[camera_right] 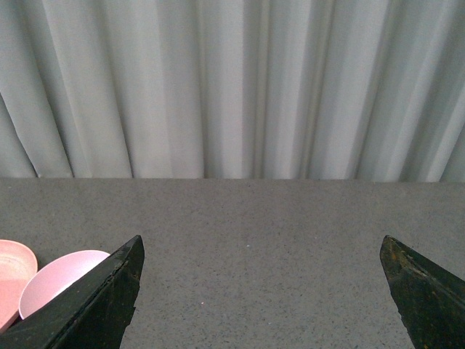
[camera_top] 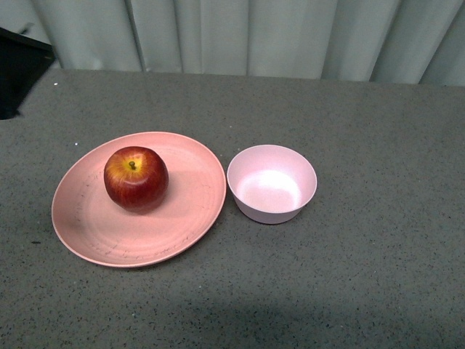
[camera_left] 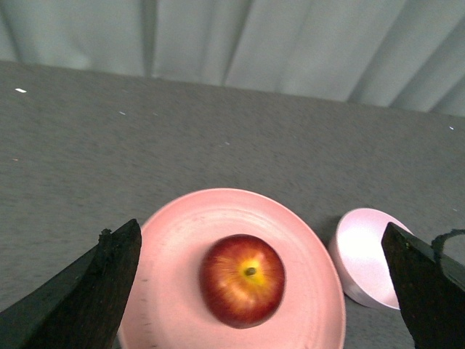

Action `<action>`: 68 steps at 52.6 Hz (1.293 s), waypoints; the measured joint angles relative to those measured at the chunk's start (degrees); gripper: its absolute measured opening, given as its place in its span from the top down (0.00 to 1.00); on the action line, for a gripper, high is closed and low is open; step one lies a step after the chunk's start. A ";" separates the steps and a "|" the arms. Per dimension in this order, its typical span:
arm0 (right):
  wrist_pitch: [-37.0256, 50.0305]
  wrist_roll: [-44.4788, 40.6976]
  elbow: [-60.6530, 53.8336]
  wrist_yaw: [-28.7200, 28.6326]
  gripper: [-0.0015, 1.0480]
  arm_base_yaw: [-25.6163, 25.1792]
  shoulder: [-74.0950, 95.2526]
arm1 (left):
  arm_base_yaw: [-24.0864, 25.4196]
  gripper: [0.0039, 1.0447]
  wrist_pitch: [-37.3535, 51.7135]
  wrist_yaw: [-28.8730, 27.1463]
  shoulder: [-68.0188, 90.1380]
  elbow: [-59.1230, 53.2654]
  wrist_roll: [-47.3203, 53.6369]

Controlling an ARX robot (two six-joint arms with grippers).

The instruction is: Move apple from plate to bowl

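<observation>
The dark-red apple (camera_top: 136,179) with a yellow patch at its stem sits upright on the wide salmon-pink plate (camera_top: 185,218). The small pale pink bowl (camera_top: 272,183) stands empty just right of the plate. Only part of my left arm shows in the front view. In the left wrist view my left gripper (camera_left: 261,280) is open and hangs above the apple (camera_left: 242,280), which lies between its black fingers (camera_left: 94,287) on the plate (camera_left: 305,291); the bowl (camera_left: 363,254) is beside the other finger. My right gripper (camera_right: 261,291) is open over bare table, with the bowl (camera_right: 54,280) and the plate's edge (camera_right: 11,269) off to one side.
The grey speckled table (camera_top: 363,276) runs back to a pale pleated curtain (camera_top: 254,36). Part of my left arm shows at the far left edge.
</observation>
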 joint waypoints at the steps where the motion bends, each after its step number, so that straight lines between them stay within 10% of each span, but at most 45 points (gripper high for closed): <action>1: 0.00 0.00 0.00 0.00 0.09 0.00 0.00 | -0.22 0.06 0.26 0.50 0.92 0.48 -0.17; 68: 0.00 0.00 0.00 0.00 0.09 0.00 0.00 | -6.14 0.06 0.15 -4.92 35.15 18.10 2.60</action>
